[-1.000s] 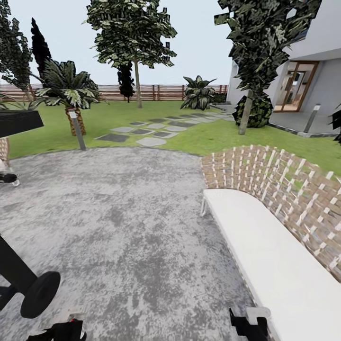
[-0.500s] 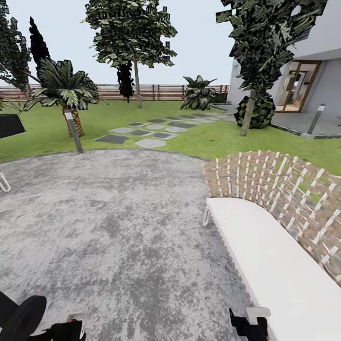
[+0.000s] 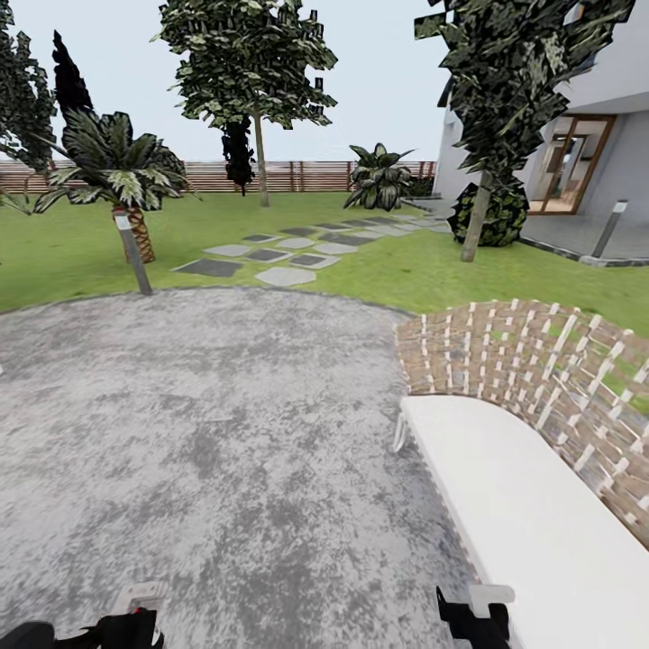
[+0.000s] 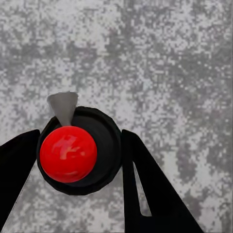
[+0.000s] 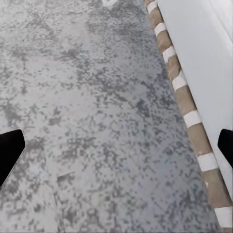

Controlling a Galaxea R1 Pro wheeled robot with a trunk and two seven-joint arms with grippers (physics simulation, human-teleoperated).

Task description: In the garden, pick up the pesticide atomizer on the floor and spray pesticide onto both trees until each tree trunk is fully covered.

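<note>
In the left wrist view the pesticide atomizer [image 4: 104, 145], a round black bottle with a red top, sits between the two black fingers of my left gripper [image 4: 80, 143], which is shut on it above the speckled grey floor [image 3: 225, 433]. That gripper [image 3: 133, 620] also peeks in at the head view's bottom edge. My right gripper [image 5: 116, 145] hangs open over the floor, its fingers wide apart, and shows low in the head view [image 3: 473, 617]. Two trees with bare trunks stand on the garden lawn [image 3: 388, 270]: one far back [image 3: 261, 171], one nearer at the right [image 3: 475, 221].
A white bench [image 3: 523, 514] with a woven back runs along my right side, close to the right gripper. A grey bollard [image 3: 133, 252] and a short palm [image 3: 135, 230] stand at the paving's far left edge. Stepping slabs [image 3: 284, 257] cross the grass. A house [image 3: 586, 162] is far right.
The whole view has shifted, so the camera moved. A black rod with a disc at the lower left and dark furniture at the left edge have slid out of the picture. Both grippers keep their places.
</note>
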